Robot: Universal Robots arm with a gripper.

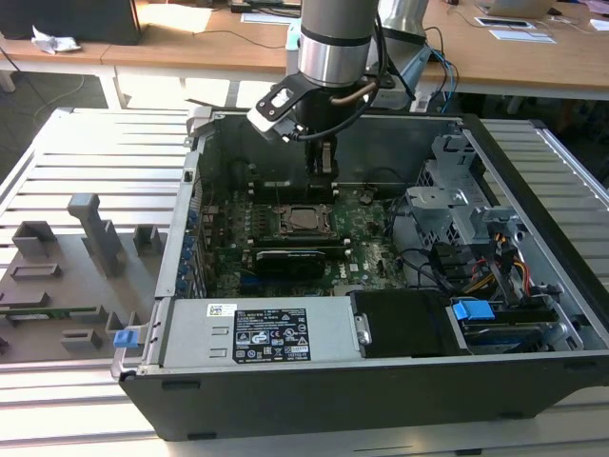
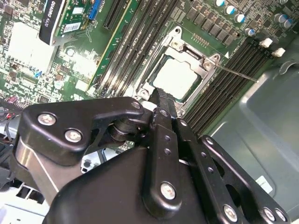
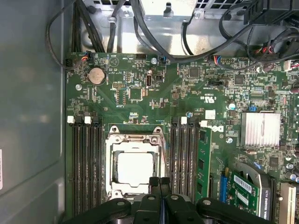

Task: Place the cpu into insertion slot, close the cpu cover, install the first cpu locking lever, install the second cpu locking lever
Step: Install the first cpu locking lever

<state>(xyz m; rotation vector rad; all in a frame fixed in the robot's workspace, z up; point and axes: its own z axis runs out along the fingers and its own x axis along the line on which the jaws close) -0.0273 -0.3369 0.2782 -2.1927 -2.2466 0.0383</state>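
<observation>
Okay, I have the gripper (image 1: pixel 324 188) hanging point-down inside the open computer case (image 1: pixel 381 395), just above the socket on the green board (image 3: pixel 140 93). In both wrist views the fingers (image 3: pixel 153 182) are pressed together with nothing between them. The cpu (image 3: pixel 135 168) sits flat in the socket, silver top up. The cover (image 3: pixel 134 138) lies down around it, and the chip shows through its window. In the second wrist view the fingertips overlap the cover's near rim; I can't tell if they touch it. One thin lever (image 2: pixel 236 73) runs out from a socket corner across the memory slots (image 2: pixel 217 98); I can't tell whether it's latched. Black memory slots flank the socket on both sides. Grey holders (image 1: pixel 95 233) stand on the slatted table (image 1: pixel 95 152), at the exterior view's left of the case.
</observation>
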